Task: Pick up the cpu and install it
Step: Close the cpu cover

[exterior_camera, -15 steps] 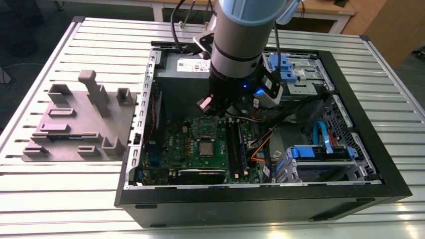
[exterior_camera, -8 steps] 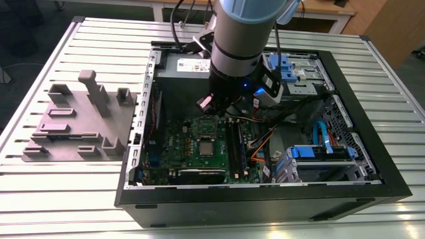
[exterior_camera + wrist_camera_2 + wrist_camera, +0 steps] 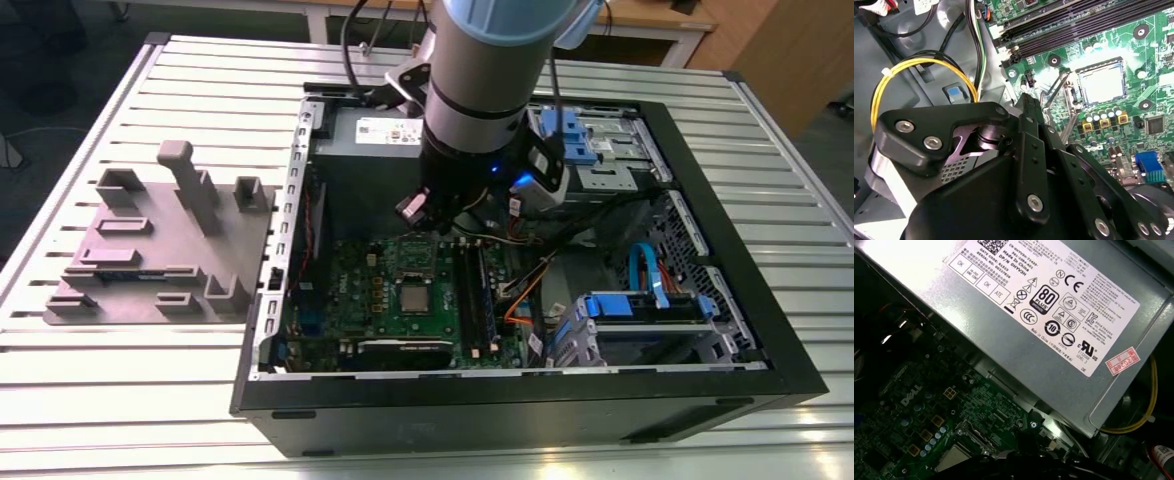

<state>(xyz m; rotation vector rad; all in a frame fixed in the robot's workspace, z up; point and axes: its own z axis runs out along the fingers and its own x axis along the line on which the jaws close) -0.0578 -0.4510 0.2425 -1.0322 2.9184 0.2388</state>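
The cpu (image 3: 1102,82), a flat silver-grey square, lies inside the motherboard socket, and its corner also shows in the first wrist view (image 3: 951,459). The socket's metal frame and lever (image 3: 1056,92) stand raised beside it. In the exterior view the socket (image 3: 416,297) sits mid-board inside the open computer case. My gripper (image 3: 451,226) hangs from the arm above the board's far end, between the socket and the power supply, a short way off the cpu. Its black body and linkages (image 3: 1026,150) take up the foreground of the second wrist view.
A grey power-supply box (image 3: 1054,315) lies close behind the gripper. Black memory slots (image 3: 1079,25) run beside the socket, and yellow cables (image 3: 919,62) loop near the case wall. A drive cage with blue parts (image 3: 641,305) is at the exterior view's right, a grey fixture block (image 3: 160,240) at its left.
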